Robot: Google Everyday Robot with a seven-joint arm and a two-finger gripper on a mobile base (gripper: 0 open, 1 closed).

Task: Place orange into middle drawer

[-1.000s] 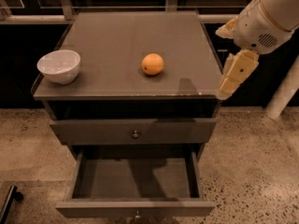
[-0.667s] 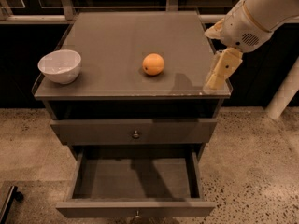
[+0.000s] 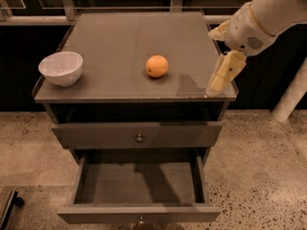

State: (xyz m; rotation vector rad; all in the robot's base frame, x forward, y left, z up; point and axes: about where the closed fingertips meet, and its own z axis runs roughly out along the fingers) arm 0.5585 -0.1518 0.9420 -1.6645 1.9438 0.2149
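Observation:
The orange [image 3: 157,65] rests on the grey cabinet top [image 3: 120,37], a little right of centre. My gripper [image 3: 217,84] hangs pointing downward over the top's right front corner, to the right of the orange and apart from it, with nothing visibly in it. The middle drawer [image 3: 139,183] is pulled out at the bottom of the view and its inside is bare. Its front panel [image 3: 96,214] faces the camera.
A white bowl [image 3: 61,68] stands at the left front of the top. The upper drawer [image 3: 96,134] with a round knob [image 3: 139,138] is closed. A speckled floor [image 3: 259,176] surrounds the cabinet. A white post [image 3: 292,97] stands at right.
My gripper has moved a little left, from beside the cabinet to over its right front corner. The orange, bowl and drawers have not moved.

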